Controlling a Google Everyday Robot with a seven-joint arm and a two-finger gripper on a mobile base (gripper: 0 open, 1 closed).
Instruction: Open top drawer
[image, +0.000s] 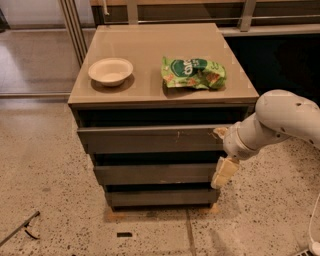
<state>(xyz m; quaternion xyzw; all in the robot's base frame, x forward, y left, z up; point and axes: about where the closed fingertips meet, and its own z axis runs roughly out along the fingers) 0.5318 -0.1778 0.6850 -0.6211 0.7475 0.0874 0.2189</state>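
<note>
The top drawer (150, 140) is the widest of three dark grey handle-less fronts, with small pale scratches right of centre. It sits under the tan cabinet top (150, 75), with a dark gap above it. Its front stands a little forward of the two narrower fronts below (155, 174) (160, 197). My gripper (220, 155), on a white arm coming in from the right, is at the right end of the top drawer front. One pale part of it touches the drawer's upper right corner and another hangs down beside the middle drawer.
A white bowl (111, 71) and a green snack bag (193, 73) lie on the cabinet top. A speckled floor surrounds the cabinet. A dark rod (20, 229) lies on the floor at the lower left. A railing and metal posts stand behind.
</note>
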